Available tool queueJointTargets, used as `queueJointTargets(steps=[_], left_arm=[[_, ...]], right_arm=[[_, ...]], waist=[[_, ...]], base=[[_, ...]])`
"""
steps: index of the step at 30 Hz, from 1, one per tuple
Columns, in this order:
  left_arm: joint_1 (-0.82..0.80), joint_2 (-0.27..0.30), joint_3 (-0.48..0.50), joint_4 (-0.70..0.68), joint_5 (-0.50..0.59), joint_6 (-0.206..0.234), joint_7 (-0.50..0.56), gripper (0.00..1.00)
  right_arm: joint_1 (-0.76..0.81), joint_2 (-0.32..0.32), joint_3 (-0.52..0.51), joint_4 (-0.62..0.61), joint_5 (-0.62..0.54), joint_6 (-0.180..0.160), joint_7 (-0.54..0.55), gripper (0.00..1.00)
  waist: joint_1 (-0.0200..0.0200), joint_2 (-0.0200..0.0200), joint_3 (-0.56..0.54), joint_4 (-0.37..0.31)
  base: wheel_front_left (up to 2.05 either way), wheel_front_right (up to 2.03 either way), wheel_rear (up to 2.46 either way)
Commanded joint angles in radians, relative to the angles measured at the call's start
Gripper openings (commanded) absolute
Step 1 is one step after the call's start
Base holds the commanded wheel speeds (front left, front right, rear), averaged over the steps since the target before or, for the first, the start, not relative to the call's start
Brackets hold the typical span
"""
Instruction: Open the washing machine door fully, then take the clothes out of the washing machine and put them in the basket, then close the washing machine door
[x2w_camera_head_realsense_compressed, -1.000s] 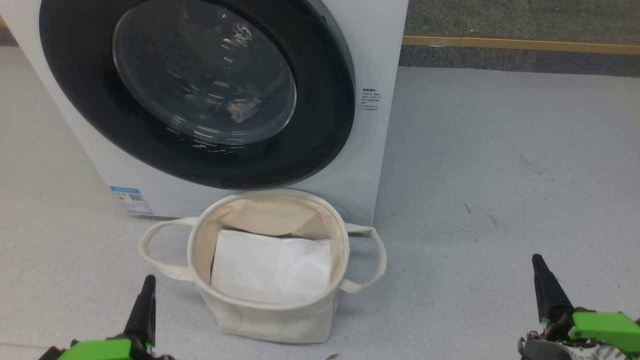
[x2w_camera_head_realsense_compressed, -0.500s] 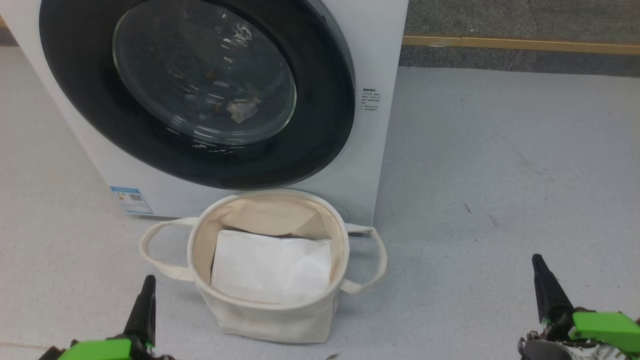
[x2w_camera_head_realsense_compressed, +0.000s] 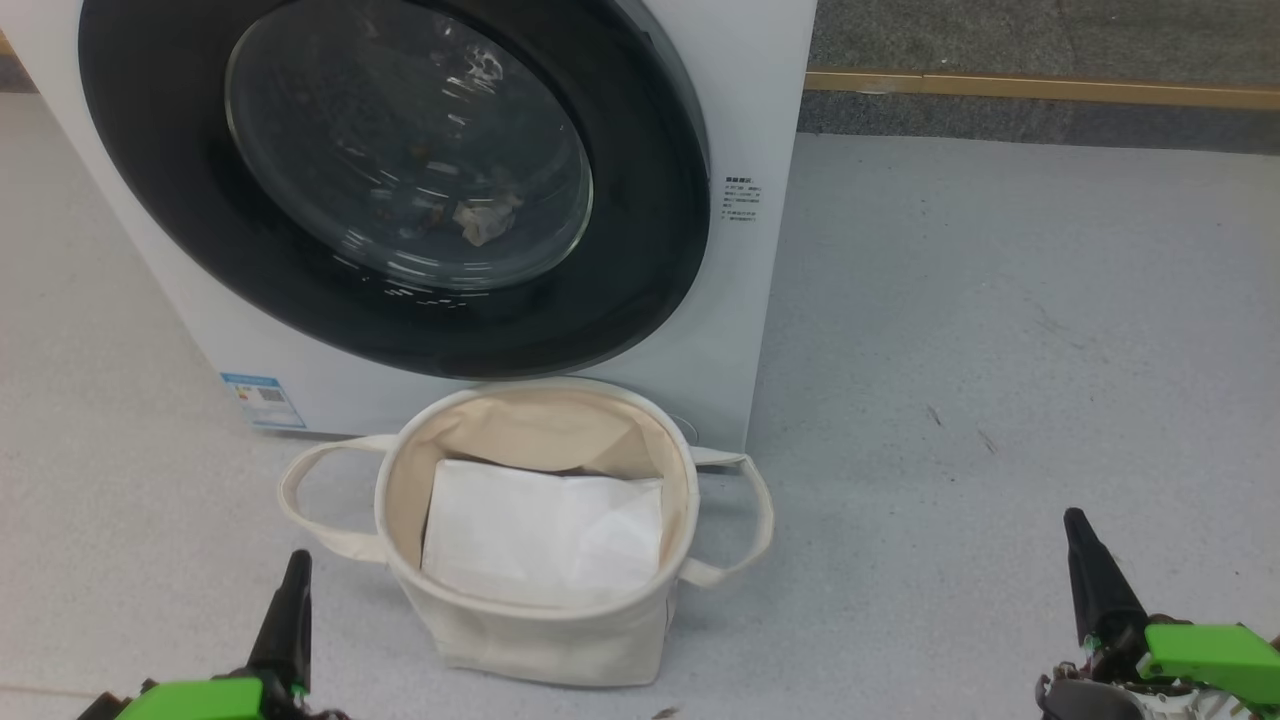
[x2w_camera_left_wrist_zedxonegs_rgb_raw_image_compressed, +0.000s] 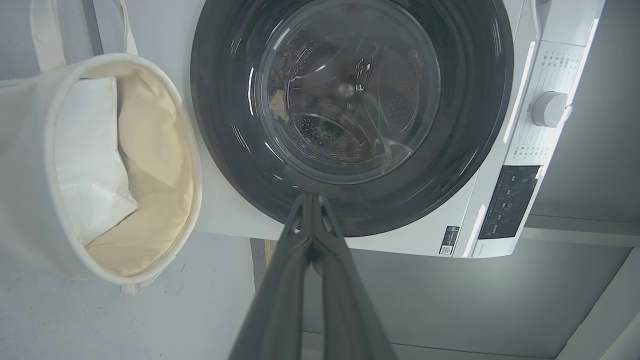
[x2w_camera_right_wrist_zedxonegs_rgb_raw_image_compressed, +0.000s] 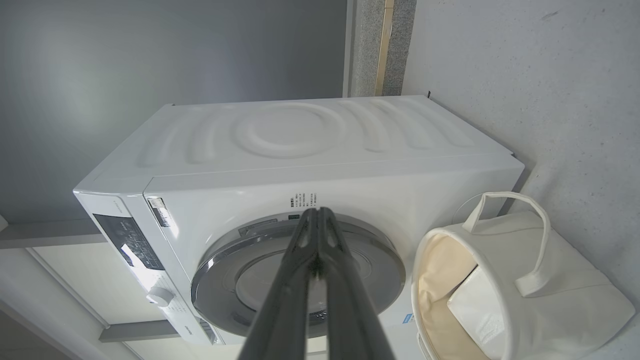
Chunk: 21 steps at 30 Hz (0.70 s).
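Door shut: large round washing machine door with glossy black rim and bulging clear glass (x2w_camera_head_realsense_compressed: 400, 170) sits flush on the white box-shaped front-loading washing machine (x2w_camera_head_realsense_compressed: 760, 120), so step one is not yet done. Small pale crumpled clothes (x2w_camera_head_realsense_compressed: 482, 220) show behind the glass, low in the drum; print too blurred to read.

Left gripper with two long dark fingers (x2w_camera_head_realsense_compressed: 296, 570) is at 7 o'clock in the head view, jaws pressed together, nothing held. Right gripper, same build (x2w_camera_head_realsense_compressed: 1078, 530), is at 4 o'clock, jaws together too, empty. Both are well apart from the door.

Key relation: door lies at 12 to 1 o'clock from the left jaws and at 10 o'clock from the right jaws. Left arm looks nearer the door centre; right arm is nearer the rim's 3 o'clock edge. Handle side cannot be told.

Round cream canvas basket with loop handles (x2w_camera_head_realsense_compressed: 540, 640) stands on the grey floor (x2w_camera_head_realsense_compressed: 1000, 350) at the door's 6 o'clock, between the arms, closer to the left. It holds a flat white sheet (x2w_camera_head_realsense_compressed: 540, 530). Door swing probably passes above it.
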Motion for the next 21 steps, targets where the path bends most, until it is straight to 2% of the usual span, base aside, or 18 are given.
queueJointTargets(steps=[1, 21], left_arm=[[-0.044, 0.006, 0.034, -0.026, 0.012, -0.007, 0.008, 0.0], [-0.044, 0.006, 0.034, -0.026, 0.012, -0.007, 0.008, 0.0]], right_arm=[[-0.05, -0.006, 0.018, -0.03, -0.004, 0.0, 0.008, 0.0], [-0.05, -0.006, 0.018, -0.03, -0.004, 0.0, 0.008, 0.0]], waist=[[0.0, 0.0, 0.0, 0.0], [0.0, 0.0, 0.0, 0.0]], base=[[0.0, 0.0, 0.0], [0.0, 0.0, 0.0]])
